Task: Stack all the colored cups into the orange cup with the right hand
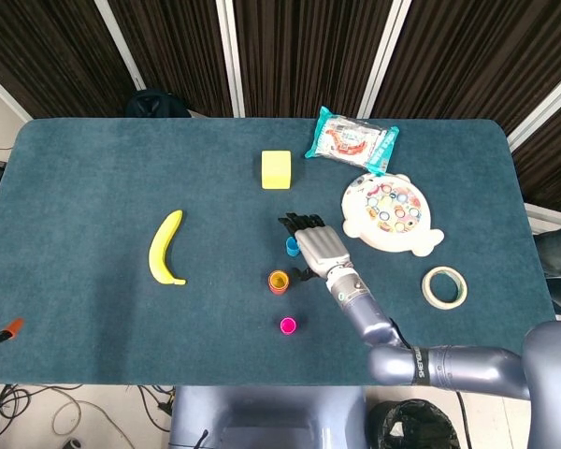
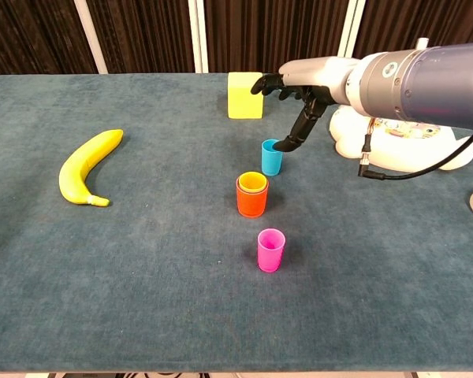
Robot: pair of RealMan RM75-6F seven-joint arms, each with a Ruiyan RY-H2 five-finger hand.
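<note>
The orange cup (image 2: pixel 251 201) (image 1: pixel 279 282) stands mid-table with the yellow cup (image 2: pixel 252 183) nested inside it. A blue cup (image 2: pixel 272 157) (image 1: pixel 291 247) stands upright just behind it. A pink cup (image 2: pixel 271 250) (image 1: pixel 288 325) stands alone nearer the front edge. My right hand (image 2: pixel 299 94) (image 1: pixel 318 247) hovers above and beside the blue cup, fingers spread and holding nothing; its thumb tip reaches down to the blue cup's rim. My left hand shows only its orange fingertips, at the left edge of the head view.
A banana (image 2: pixel 85 168) lies at the left. A yellow block (image 2: pixel 244 94) sits behind the cups, a snack bag (image 1: pixel 352 139) at the back. A white toy plate (image 1: pixel 389 211) lies right of my arm, and a tape roll (image 1: pixel 444 286) farther right.
</note>
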